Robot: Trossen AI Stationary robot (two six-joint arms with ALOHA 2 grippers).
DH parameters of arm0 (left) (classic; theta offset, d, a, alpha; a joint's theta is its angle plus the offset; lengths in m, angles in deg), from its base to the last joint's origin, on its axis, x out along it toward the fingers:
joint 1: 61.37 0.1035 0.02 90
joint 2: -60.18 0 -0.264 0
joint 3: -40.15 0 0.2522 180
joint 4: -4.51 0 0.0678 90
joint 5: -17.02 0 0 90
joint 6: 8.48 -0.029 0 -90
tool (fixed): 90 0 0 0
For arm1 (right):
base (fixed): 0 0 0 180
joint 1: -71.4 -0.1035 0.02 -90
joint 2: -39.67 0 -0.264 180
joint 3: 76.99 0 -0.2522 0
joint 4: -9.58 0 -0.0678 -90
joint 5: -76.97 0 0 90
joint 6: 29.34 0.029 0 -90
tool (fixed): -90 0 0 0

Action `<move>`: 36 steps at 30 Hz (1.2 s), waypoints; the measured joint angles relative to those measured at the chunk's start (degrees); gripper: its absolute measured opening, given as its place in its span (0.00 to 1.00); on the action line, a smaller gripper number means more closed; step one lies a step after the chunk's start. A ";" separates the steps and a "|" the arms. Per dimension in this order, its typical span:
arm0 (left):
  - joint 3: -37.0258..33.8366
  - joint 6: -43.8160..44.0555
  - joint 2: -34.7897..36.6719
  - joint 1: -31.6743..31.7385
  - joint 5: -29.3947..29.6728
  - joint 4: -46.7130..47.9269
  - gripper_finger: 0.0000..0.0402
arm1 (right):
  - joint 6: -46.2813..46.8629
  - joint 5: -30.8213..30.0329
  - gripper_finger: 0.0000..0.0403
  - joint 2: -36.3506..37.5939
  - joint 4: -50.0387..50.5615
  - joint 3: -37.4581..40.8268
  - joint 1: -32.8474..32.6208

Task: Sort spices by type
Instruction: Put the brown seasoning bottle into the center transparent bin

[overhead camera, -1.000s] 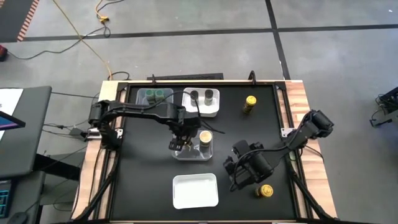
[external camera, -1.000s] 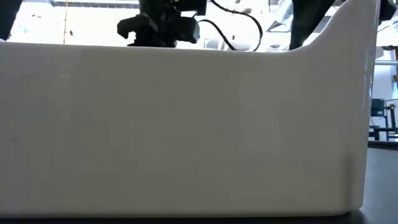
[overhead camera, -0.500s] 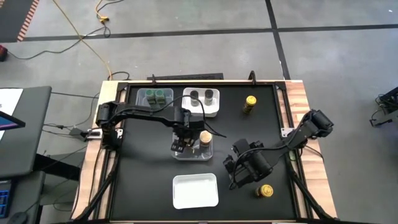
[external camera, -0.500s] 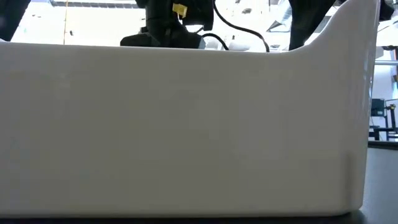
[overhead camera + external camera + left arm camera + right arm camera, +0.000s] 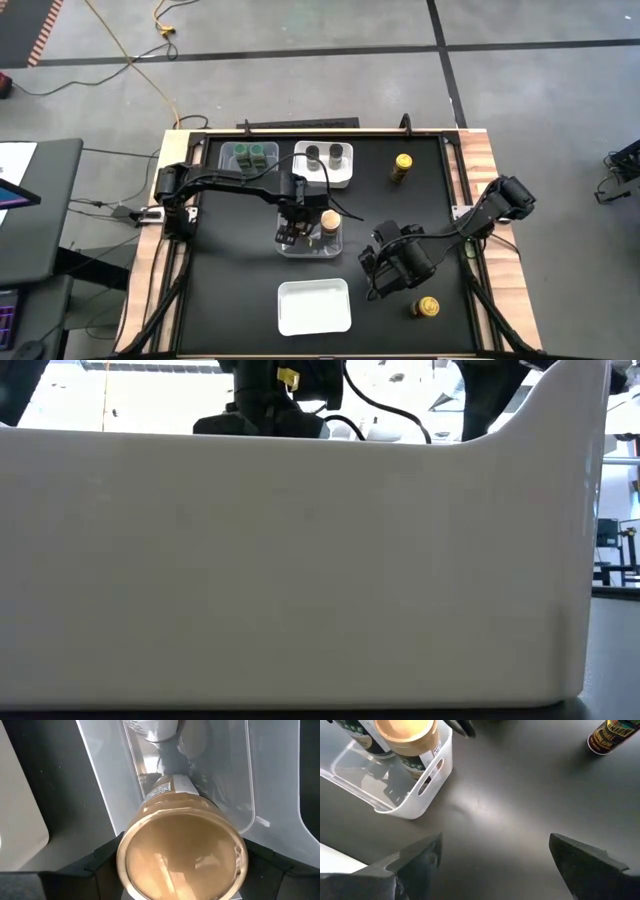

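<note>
Left gripper (image 5: 182, 885): fingers opening around a tan-lidded jar (image 5: 182, 855), one dark finger at each side of the lid; jar upright, its base down inside the clear tray (image 5: 220, 780), which suggests it is being set down there, release under way

Beyond those fingers, same tray: a second tan jar (image 5: 330, 220), standing just beside the first one; the pairing looks like the reason for the placement, tan with tan

Further off from the left gripper: green pair (image 5: 250, 152) in its own tray and grey pair (image 5: 327, 154) in the white tray (image 5: 340, 180), both apparently sorted

Right gripper (image 5: 495, 860): fingers spread wide, holding nothing, hovering over bare black table (image 5: 520, 805); judged to be waiting or lining up for a yellow jar

Past the right fingers: a yellow-lidded jar (image 5: 609, 734) standing alone on the table, well apart from them

Second yellow jar (image 5: 428, 306): near the right gripper, loose on the table

Empty white tray (image 5: 314, 306) near the front edge: probably meant for the yellow pair; its wall fills the low view
</note>
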 joint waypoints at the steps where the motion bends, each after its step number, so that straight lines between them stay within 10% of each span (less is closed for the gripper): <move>1: 0.00 0.00 0.00 0.00 -0.02 0.00 0.72 | -0.02 0.00 0.98 0.00 -0.01 0.00 -0.02; 36: 0.11 2.10 2.79 0.11 0.20 1.49 0.83 | 0.15 0.00 0.98 0.00 -0.99 0.00 -0.09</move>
